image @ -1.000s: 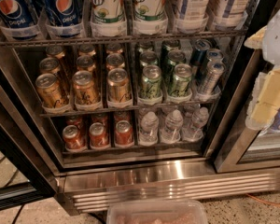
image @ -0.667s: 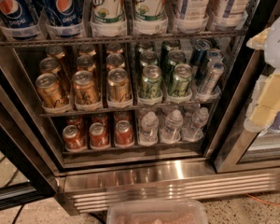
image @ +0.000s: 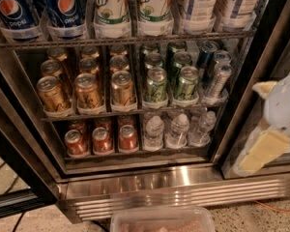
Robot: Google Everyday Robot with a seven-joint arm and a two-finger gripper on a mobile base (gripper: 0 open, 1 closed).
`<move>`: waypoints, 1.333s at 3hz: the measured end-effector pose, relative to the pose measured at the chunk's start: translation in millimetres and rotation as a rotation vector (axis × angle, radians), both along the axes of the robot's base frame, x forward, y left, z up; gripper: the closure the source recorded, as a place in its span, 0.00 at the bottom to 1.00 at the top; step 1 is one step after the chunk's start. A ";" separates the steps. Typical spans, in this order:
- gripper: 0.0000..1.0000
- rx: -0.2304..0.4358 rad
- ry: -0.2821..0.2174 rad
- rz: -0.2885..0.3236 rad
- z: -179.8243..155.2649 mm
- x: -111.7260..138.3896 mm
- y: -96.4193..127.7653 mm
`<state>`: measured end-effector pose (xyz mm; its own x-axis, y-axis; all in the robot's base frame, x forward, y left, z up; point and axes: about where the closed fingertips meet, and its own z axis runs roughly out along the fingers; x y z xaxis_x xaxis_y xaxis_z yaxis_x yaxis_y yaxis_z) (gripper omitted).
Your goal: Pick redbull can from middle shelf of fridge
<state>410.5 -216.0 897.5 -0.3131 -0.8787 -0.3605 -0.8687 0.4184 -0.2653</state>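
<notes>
The fridge (image: 183, 182) stands open in front of me. Its middle shelf (image: 135, 111) is a wire rack holding rows of gold, green and blue-silver cans. The redbull can (image: 216, 81) is slim and blue-and-silver, at the front of the rightmost row, with two more behind it. My gripper (image: 262, 121) is white with yellowish pads (image: 263, 151). It hangs at the right edge of the view, to the right of the redbull row, outside the shelf and in front of the fridge frame. Its fingers stand apart and hold nothing.
Big Pepsi and 7UP cans (image: 111, 8) fill the rack above. Small red cans (image: 101, 140) and water bottles (image: 178, 129) fill the rack below. Green cans (image: 186, 83) stand just left of the redbull row. A dark door frame post (image: 241, 95) rises right of the shelves. A clear plastic tub (image: 162, 220) sits on the floor.
My gripper has moved down along the right edge of the view, from the level of the top rack to below the middle shelf. The cans have not moved.
</notes>
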 end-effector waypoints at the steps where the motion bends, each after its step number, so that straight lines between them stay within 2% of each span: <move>1: 0.00 0.058 -0.052 -0.038 -35.0 10.6 4.4; 2: 0.00 0.063 -0.102 -0.052 -31.3 22.2 4.2; 3: 0.00 0.070 -0.104 -0.056 -31.7 22.6 4.2; 4: 0.00 0.107 -0.157 -0.092 -35.0 29.5 5.3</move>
<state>440.0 -210.6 862.5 -0.3230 -0.8029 -0.5010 -0.7767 0.5273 -0.3445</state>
